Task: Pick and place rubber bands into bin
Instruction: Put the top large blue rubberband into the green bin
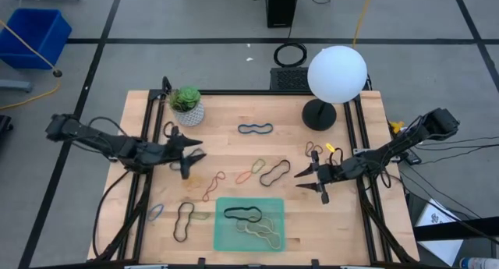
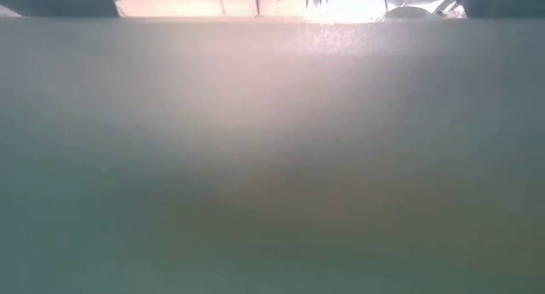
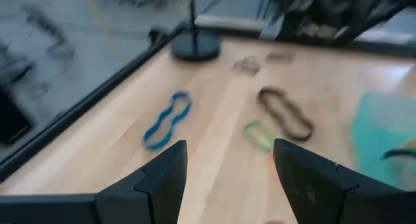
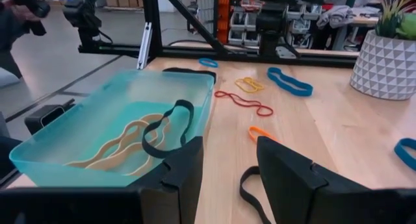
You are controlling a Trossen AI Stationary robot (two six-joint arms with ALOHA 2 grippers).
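The bin (image 1: 250,224) is set at the counter's (image 1: 234,113) near edge, with black and tan bands (image 1: 243,214) inside. More bands (image 1: 255,129) are scattered over the open middle. Both end effectors are held open and empty above the counter: left (image 1: 189,154) near the plant (image 1: 186,105), right (image 1: 310,179) beside the bin's far corner.

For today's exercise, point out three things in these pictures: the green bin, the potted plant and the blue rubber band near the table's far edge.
green bin (image 1: 221,239): high view, bare floor at its left end.
potted plant (image 1: 185,99): high view, its green leaves.
blue rubber band (image 1: 255,129): high view, the narrow waist of the loop.
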